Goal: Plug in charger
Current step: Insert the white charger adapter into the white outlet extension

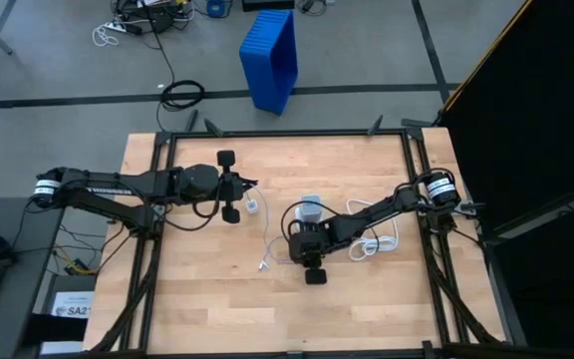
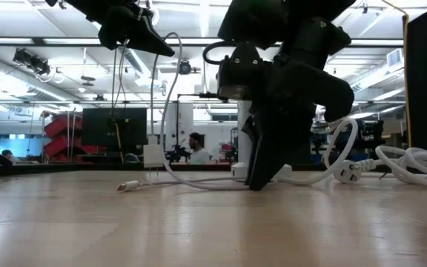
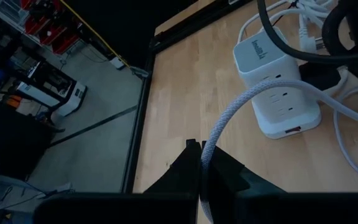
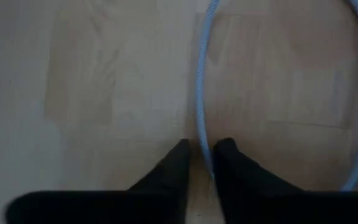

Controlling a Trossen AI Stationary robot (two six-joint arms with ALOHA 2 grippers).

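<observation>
A thin braided white cable (image 4: 199,93) is pinched between the closed fingers of the right hand (image 4: 199,163), pressed down on the worktop (image 1: 197,309) near its middle. The same cable is gripped by the closed left hand (image 3: 201,163), raised towards the left edge. The power strip, a pale block with sockets in its side and a thick white cord (image 2: 414,165) beside it, stands near the middle, just beside the right hand. Nothing is seen plugged in yet; judging by this, the insertion remains.
</observation>
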